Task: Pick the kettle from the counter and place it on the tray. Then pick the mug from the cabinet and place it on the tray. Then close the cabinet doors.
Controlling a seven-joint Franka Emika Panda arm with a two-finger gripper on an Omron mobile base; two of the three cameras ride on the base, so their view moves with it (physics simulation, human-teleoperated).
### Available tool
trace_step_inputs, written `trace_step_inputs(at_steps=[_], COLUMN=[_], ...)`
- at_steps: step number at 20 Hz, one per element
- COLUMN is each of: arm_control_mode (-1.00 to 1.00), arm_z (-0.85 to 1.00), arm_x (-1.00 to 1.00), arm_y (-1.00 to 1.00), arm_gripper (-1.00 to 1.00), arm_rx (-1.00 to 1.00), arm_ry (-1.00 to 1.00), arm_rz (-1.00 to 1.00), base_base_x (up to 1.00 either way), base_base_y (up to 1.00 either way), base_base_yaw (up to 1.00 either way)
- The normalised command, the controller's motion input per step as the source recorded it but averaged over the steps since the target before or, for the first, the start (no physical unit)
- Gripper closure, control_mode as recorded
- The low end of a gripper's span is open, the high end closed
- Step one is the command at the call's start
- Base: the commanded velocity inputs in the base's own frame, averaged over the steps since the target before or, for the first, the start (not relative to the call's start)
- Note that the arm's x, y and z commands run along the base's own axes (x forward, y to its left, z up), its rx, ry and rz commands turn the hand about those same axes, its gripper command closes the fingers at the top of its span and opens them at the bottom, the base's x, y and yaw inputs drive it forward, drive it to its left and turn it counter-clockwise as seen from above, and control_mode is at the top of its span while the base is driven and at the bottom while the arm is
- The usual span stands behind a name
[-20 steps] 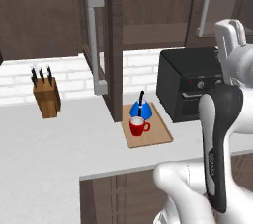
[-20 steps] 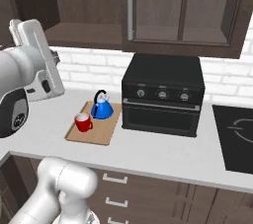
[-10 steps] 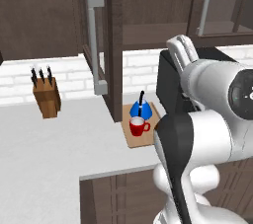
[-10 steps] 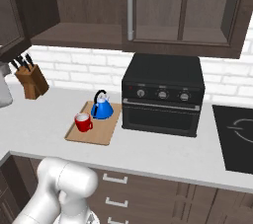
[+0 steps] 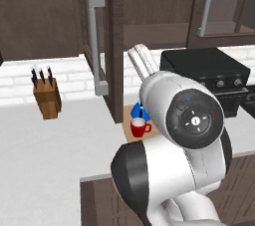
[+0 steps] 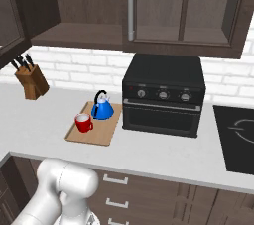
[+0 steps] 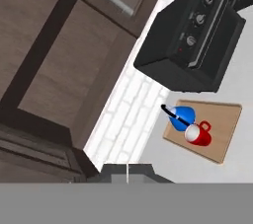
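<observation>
The blue kettle (image 6: 102, 109) and the red mug (image 6: 83, 123) stand side by side on the light wooden tray (image 6: 101, 135), which lies on the pale counter (image 6: 44, 120). The hand view looks down on the kettle (image 7: 183, 115), mug (image 7: 198, 135) and tray (image 7: 225, 128) from high up. My gripper (image 7: 127, 173) is shut and holds nothing, up near the wall cabinet (image 6: 79, 33). The cabinet's left door (image 5: 99, 46) is swung out towards me. My arm hides part of the kettle (image 5: 138, 109); the mug (image 5: 140, 127) still shows below it.
A black toaster oven (image 6: 163, 95) stands right of the tray. A wooden knife block (image 6: 31, 81) sits at the back left. A dark cooktop (image 6: 238, 137) lies at the far right. Another door with a bar handle (image 6: 131, 7) borders the open shelf.
My arm has swung leftwards, out of the right base view and into the middle of the left base view. Kettle, mug and tray have not moved.
</observation>
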Motion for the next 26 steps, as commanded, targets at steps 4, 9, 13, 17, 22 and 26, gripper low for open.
trace_step_inputs(at_steps=[4,9,13,17,22,26], arm_control_mode=[-1.0,-1.0,-1.0,-1.0,-1.0,-1.0], arm_z=[-0.31,-0.3,-0.16,-0.04,0.0,0.0], arm_x=[-0.05,0.0,0.0,-0.14,-0.47,-0.41], arm_y=[0.82,0.81,0.64,0.64,0.62,0.62], arm_gripper=[1.0,1.0,1.0,1.0,1.0,1.0], arm_rx=[-0.03,-0.05,-0.04,-0.05,-0.05,-0.05], arm_ry=[-0.14,-0.17,-0.15,-0.18,-0.21,-0.13], arm_rz=[0.0,0.0,0.0,-0.01,0.0,-0.01], base_base_x=[0.0,0.0,0.0,0.0,0.0,0.0], base_base_y=[0.0,0.0,0.0,0.0,0.0,0.0], base_base_yaw=[0.0,0.0,0.0,0.0,0.0,0.0])
